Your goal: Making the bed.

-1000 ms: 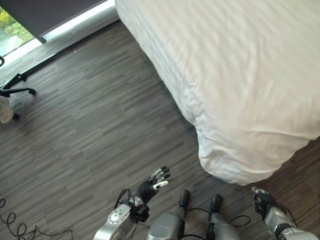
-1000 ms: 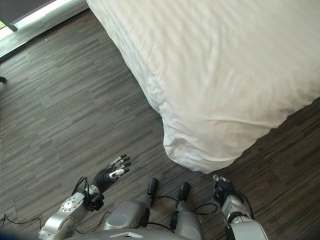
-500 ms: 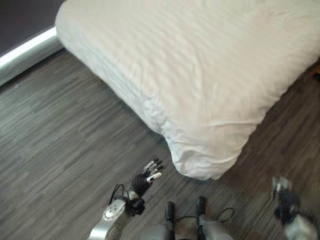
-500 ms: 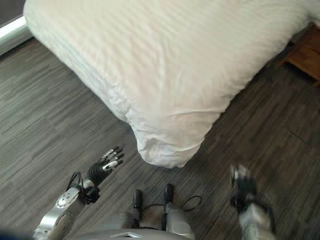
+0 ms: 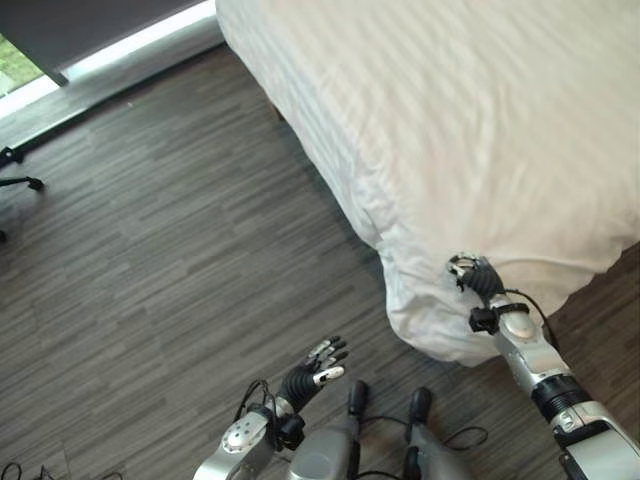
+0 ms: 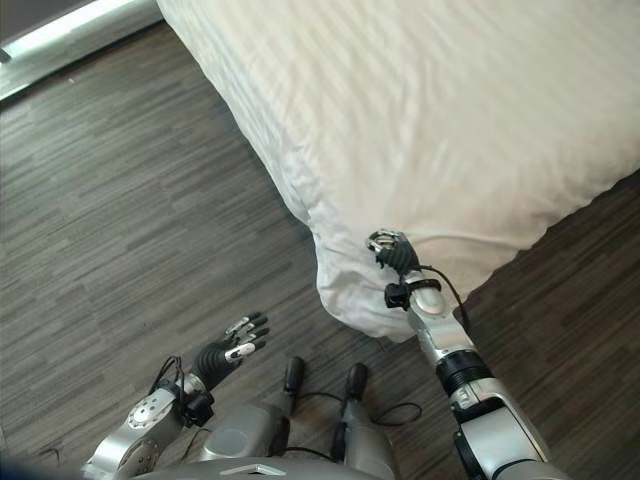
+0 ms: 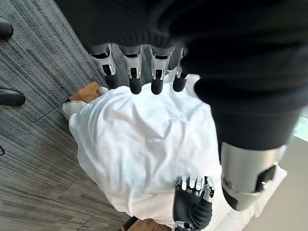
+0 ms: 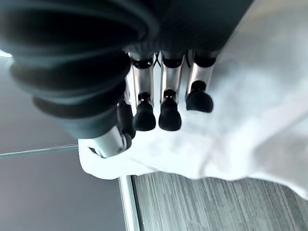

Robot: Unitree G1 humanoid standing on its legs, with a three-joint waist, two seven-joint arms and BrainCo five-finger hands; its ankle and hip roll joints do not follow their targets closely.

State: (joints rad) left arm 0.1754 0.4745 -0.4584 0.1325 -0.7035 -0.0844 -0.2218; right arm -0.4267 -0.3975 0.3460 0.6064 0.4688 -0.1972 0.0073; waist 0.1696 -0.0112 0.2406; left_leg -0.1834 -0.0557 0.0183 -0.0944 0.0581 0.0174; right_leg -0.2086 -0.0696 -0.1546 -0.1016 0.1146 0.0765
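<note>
Here, your right hand rests against the near corner of the white duvet, fingers loosely bent over the cloth, gripping nothing you can confirm. Your left hand hovers spread and empty above the grey plank floor. A window strip runs beyond the bed.

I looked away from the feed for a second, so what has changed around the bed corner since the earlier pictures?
The right hand has risen from low beside the robot, over the floor, to the near corner of the white quilted duvet, its fingers now at the cloth; no grip shows. The camera swung, so the bed's shift in view is no real move. The left hand stays open over the dark wood-plank floor.
</note>
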